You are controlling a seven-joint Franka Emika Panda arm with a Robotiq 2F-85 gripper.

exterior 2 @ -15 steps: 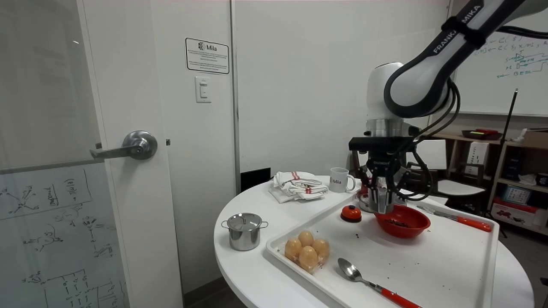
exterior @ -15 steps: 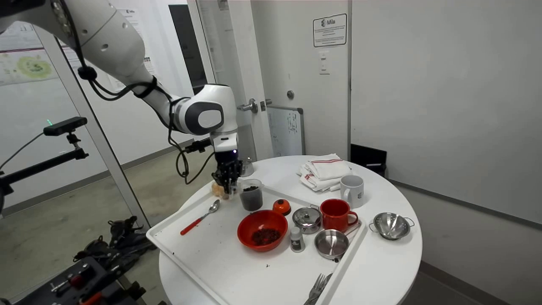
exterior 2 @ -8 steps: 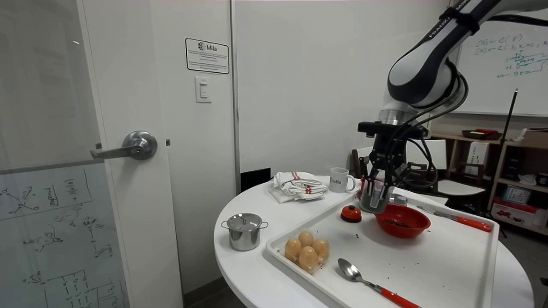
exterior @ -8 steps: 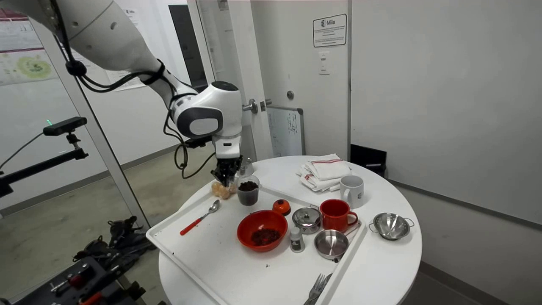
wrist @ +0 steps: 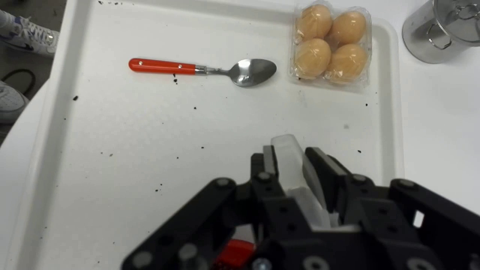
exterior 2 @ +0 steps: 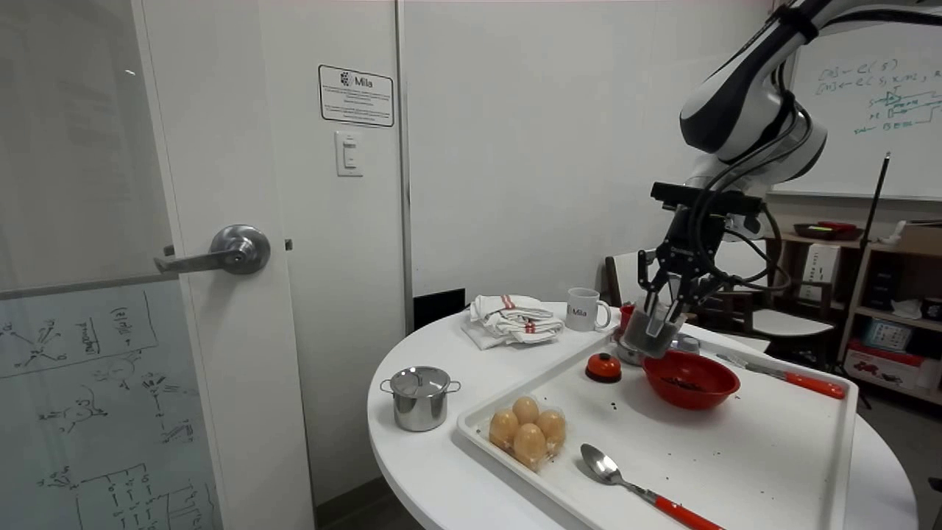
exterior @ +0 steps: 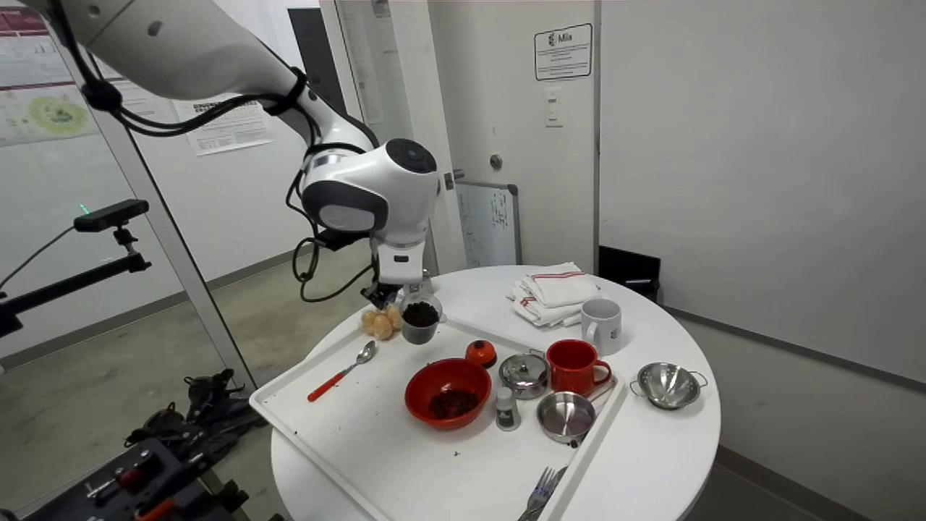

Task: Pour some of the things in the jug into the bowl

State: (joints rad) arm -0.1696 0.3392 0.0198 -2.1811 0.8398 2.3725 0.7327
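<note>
The jug is a translucent cup with dark loose bits in it [exterior: 419,331]; it also shows in an exterior view [exterior 2: 647,335]. My gripper [exterior 2: 662,305] is shut on its handle [wrist: 290,165] and holds it above the tray. The wrist view shows the gripper [wrist: 290,152] on both sides of the handle. The jug is tilted, its mouth leaning toward the bowl's side. The bowl [exterior: 423,376] is red, sits on the tray with dark bits inside, and lies close to the jug. In the wrist view only a piece of the bowl [wrist: 238,250] shows behind the gripper.
On the white tray [exterior: 362,449] are wrapped eggs [exterior 2: 528,434], a spoon [exterior: 343,376], an orange knob [exterior: 481,354], a lidded pot [exterior: 524,375], a shaker [exterior: 507,410], a red mug [exterior: 575,365] and a steel pan [exterior: 566,417]. A steel pot [exterior 2: 419,401] stands off the tray.
The jug has tilted from nearly upright, so its mouth and dark contents show more in an exterior view. The wrist has leaned over and the jug has risen slightly. The bowl has not moved.
</note>
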